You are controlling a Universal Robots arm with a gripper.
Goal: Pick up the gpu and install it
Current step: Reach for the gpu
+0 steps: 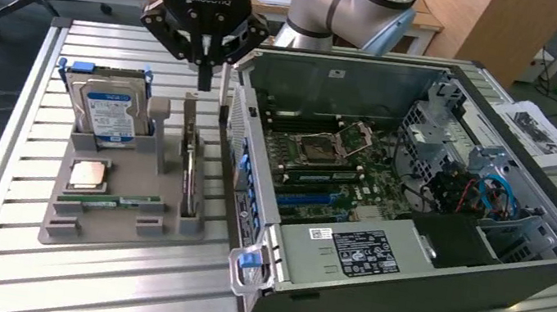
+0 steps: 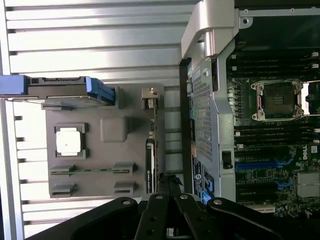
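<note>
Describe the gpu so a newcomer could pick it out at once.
Find the open case on the slatted table; a gray tray lies beside it, on the exterior view's left. The gpu stands on edge in the tray's slot nearest the case. It is a thin dark card, unlike the boxy blue-labelled hard drive and the green memory stick.

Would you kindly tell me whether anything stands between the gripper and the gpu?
Nothing visible does: the shut gripper hangs over the gpu, which stands on edge in the gray holder, with open air between them.
</note>
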